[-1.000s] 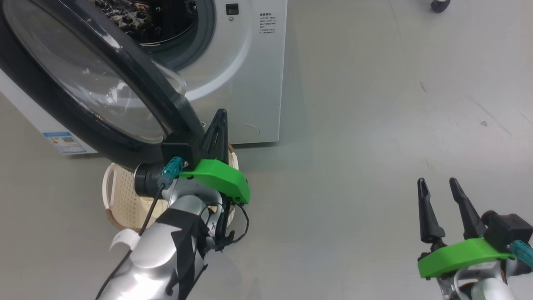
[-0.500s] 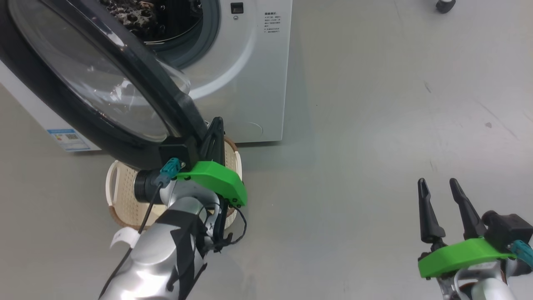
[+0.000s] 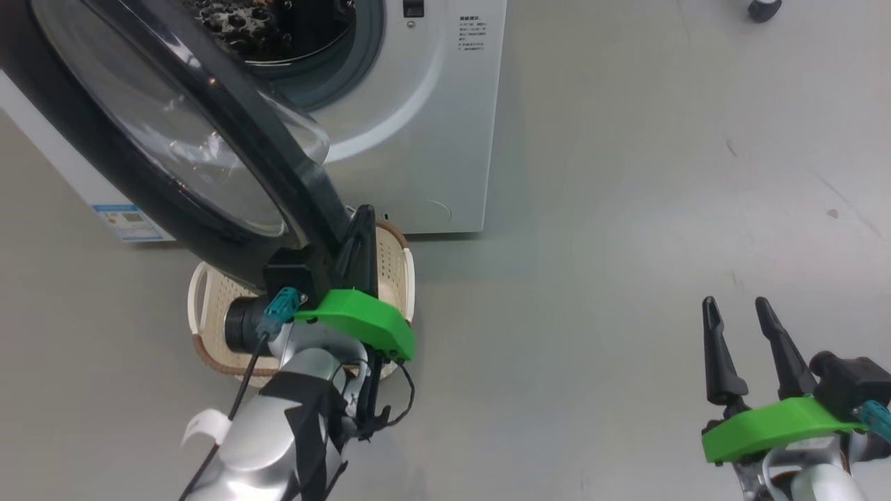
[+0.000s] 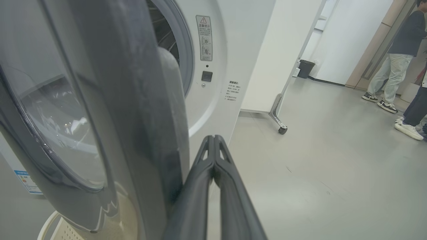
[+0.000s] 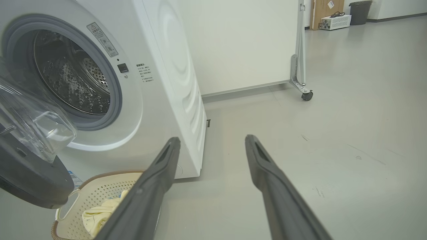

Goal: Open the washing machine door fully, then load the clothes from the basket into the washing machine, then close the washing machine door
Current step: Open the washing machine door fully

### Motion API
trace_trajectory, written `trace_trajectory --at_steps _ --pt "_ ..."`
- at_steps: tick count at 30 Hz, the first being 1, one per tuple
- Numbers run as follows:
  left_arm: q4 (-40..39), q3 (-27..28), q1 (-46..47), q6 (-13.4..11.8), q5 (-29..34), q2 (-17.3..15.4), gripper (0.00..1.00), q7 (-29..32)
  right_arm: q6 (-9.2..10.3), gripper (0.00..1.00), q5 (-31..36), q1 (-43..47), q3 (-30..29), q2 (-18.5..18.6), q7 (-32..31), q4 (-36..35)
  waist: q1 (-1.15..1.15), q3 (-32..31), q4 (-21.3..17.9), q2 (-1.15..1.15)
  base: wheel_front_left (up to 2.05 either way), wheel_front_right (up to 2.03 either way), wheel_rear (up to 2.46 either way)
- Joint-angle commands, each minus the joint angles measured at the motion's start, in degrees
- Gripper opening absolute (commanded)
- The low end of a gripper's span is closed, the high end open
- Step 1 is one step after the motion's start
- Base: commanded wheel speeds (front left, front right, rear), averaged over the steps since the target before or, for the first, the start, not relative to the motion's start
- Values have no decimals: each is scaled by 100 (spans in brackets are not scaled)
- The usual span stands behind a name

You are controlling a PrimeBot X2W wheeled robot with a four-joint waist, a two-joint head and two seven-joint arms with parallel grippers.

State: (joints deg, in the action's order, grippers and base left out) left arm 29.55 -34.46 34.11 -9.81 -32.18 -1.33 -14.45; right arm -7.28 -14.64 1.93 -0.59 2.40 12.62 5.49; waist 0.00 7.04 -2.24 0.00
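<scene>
Left gripper (image 3: 363, 223): fingers pressed shut with nothing between them. In the wrist view they lie along the free edge of the door (image 3: 160, 132), on its inner side, and seem to touch it.
Right gripper (image 3: 734, 306): jaws wide apart and empty, low at the right, well apart from the machine (image 3: 431, 125).
Door: part open, swung out at a slant. Its lower rim hangs over the basket (image 3: 212, 316).
Step in hand: probably pushing the door fully open, with the shut fingers used as a paddle.
How to push: press with the flat side of the fingers on the black ring, not on the glass bowl. Follow the door's arc about its hinge, turning the wrist as it swings so the contact doesn't slide off the rim.
Pace: slow and even; ease off where the hinge stops.
Clearance: the left wrist sits right above the basket, so keep the arm high enough not to knock it.
Basket: on the floor (image 3: 626, 209) just before the machine, partly under the door.
Clothes (image 5: 96, 216): pale yellow cloth lying in the basket, not yet loaded.
Drum (image 5: 70, 80): mouth in view, no cloth seen inside.
Risk: the fingers slipping past the edge and the door swinging back.
</scene>
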Motion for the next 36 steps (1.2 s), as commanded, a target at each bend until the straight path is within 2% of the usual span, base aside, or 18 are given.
trace_trajectory --at_steps 1,13,28,36 --pt "-119 347 72 -67 53 -177 0 -54 -21 100 -37 -210 94 48 72 -193 0 17 20 0 0 0 0" --pt "-478 652 -277 -260 438 -342 0 -54 -21 100 -78 -231 82 48 87 -185 0 84 122 0 0 0 0" --pt "-1168 706 -774 -337 662 -346 0 -54 -21 100 -76 -272 105 48 97 -159 0 134 398 0 0 0 0" --pt "-1612 543 -1007 -416 763 -348 0 -46 -21 100 -27 -261 86 48 74 -164 0 140 675 0 0 0 0"
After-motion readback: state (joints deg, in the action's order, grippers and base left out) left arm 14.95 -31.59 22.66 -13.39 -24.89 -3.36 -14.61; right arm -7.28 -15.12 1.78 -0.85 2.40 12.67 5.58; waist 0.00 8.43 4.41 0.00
